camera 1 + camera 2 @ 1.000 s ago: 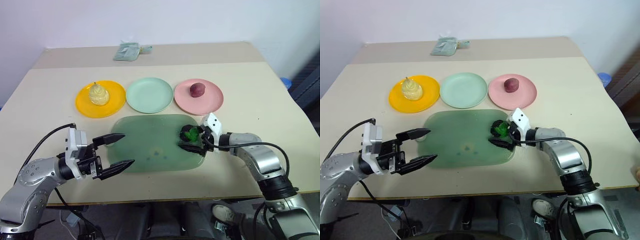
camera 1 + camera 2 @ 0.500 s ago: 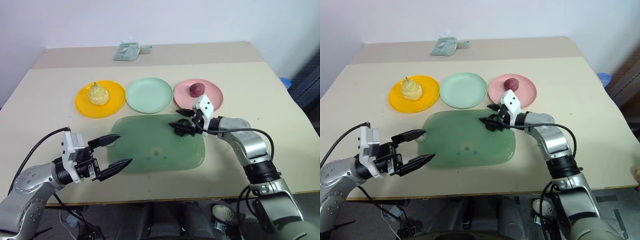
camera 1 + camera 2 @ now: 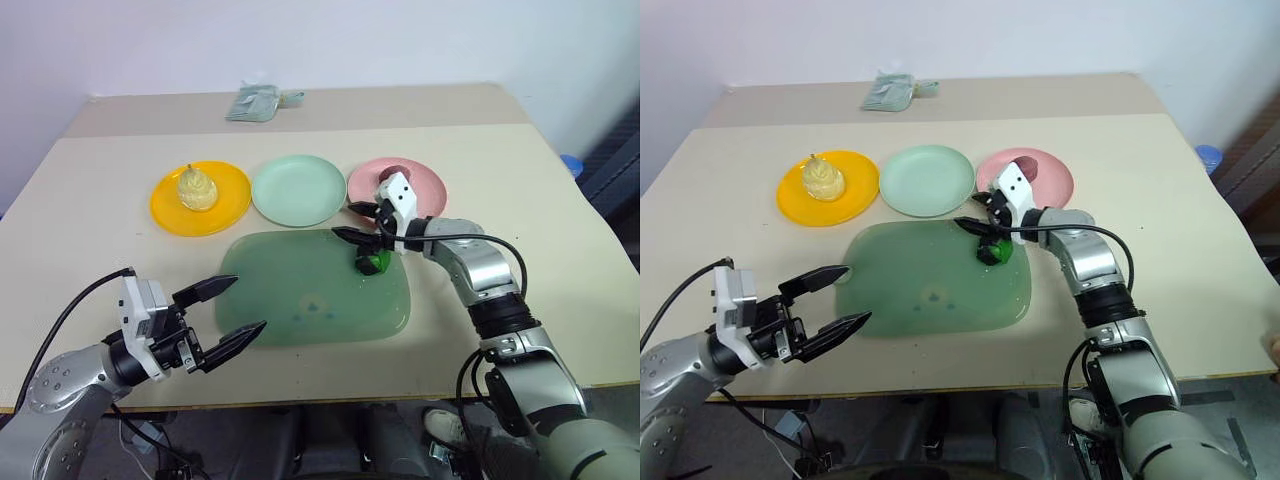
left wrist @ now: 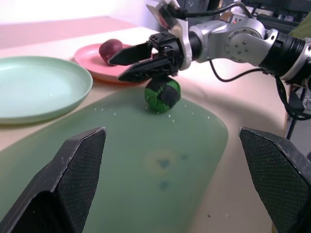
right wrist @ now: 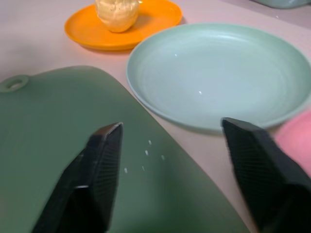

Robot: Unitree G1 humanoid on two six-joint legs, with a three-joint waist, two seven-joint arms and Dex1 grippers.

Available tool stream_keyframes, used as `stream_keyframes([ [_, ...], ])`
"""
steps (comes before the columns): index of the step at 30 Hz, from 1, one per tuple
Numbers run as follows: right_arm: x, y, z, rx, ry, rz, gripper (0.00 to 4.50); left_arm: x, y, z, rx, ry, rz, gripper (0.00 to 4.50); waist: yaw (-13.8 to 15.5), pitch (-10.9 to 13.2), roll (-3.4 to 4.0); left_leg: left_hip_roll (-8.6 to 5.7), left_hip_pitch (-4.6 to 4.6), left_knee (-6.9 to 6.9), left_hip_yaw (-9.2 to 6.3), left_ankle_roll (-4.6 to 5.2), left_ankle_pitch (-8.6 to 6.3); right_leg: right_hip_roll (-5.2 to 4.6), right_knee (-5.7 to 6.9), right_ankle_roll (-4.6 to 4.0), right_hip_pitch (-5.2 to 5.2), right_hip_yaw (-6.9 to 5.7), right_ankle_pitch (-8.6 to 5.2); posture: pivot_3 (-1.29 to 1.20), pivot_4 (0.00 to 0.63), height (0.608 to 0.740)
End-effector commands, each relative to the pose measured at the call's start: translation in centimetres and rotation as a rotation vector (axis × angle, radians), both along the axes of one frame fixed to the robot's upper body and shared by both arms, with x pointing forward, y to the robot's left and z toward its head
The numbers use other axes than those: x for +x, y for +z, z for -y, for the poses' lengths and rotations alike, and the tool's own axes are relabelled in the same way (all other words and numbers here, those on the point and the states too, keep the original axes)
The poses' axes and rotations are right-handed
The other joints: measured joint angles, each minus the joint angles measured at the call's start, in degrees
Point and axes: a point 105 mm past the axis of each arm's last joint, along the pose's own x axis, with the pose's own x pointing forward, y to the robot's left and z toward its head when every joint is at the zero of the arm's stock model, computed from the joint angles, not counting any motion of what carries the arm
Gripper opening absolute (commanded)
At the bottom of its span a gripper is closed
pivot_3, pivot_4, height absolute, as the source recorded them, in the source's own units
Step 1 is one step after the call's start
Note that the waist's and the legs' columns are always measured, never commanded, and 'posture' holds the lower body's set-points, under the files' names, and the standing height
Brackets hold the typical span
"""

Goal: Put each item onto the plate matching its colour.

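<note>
The right pincer point(image 3: 358, 222) hangs released above the green lump point(image 3: 375, 261) on the board point(image 3: 300, 290), so regrasp lower, squarely, before reaching the mint plate point(image 3: 299, 189).

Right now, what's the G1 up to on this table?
Sorting toy foods by colour. The pear sits on the orange-yellow plate, the red fruit on the pink plate. The green-and-black lump lies on the green board, right under the open right gripper. The mint plate holds nothing. The left gripper hangs open by the board's near edge.
</note>
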Motion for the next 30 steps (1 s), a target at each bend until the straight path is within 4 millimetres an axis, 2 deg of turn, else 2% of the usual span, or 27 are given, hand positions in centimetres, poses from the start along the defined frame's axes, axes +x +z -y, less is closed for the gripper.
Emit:
stream_keyframes([
  [1, -1.3, 2.0, -0.3, 0.041, 0.054, 0.036, 4.48, 0.0, 1.1, 0.3, 0.012, -0.009, 0.050, 4.50, -0.01, 0.00, 0.01, 0.00, 0.00, -0.01, 0.00, 0.00, 0.00, 0.00, 0.01, 0.00, 0.00, 0.00, 0.00, 0.00, 0.150, 0.740],
  [7, -4.0, 2.3, 0.7, 0.034, 0.069, 0.002, 4.48, 0.3, 1.5, 0.8, 0.013, -0.026, 0.053, 4.50, 0.25, 0.00, 0.00, 0.00, -0.01, 0.00, 0.01, 0.09, -0.05, -0.01, -0.02, 0.00, 0.00, 0.01, 0.00, 0.00, 0.150, 0.740],
  [12, -5.3, -0.2, 2.4, -0.015, 0.038, -0.110, 4.48, 0.8, 1.8, 1.2, 0.014, -0.049, 0.050, 4.50, 0.27, -0.01, -0.01, -0.01, 0.00, 0.03, -0.01, 0.33, -0.19, -0.02, -0.02, 0.00, 0.02, 0.00, 0.00, 0.00, 0.150, 0.740],
  [19, -3.9, -2.5, 3.0, -0.036, -0.028, -0.139, 4.48, 1.2, 1.8, 1.2, 0.017, -0.070, 0.047, 4.50, 0.08, 0.00, 0.00, 0.01, 0.00, 0.00, 0.01, 0.31, -0.18, -0.01, -0.01, 0.00, 0.07, 0.01, 0.00, 0.00, 0.150, 0.740],
  [25, -2.7, -3.5, 3.0, -0.027, -0.054, -0.142, 4.48, 0.8, 1.4, 0.8, 0.023, -0.061, 0.042, 4.50, 0.06, 0.00, 0.01, 0.00, 0.00, 0.01, 0.02, 0.28, -0.17, -0.01, -0.01, 0.00, 0.07, 0.01, 0.00, 0.00, 0.150, 0.740],
  [28, -2.5, -3.2, 2.9, -0.010, -0.052, -0.137, 3.69, 0.5, 1.1, 0.6, 0.023, -0.053, 0.038, 4.50, 0.11, 0.00, 0.01, 0.00, 0.00, 0.01, 0.01, 0.23, -0.13, -0.01, -0.02, 0.00, 0.08, 0.01, 0.00, 0.00, 0.150, 0.740],
  [30, -2.4, -2.9, 2.8, -0.002, -0.047, -0.124, 2.66, 0.3, 0.9, 0.6, 0.023, -0.049, 0.037, 4.50, 0.17, 0.00, 0.01, 0.00, 0.00, 0.01, 0.01, 0.24, -0.14, -0.01, -0.02, 0.00, 0.08, 0.01, 0.00, 0.00, 0.150, 0.740],
])
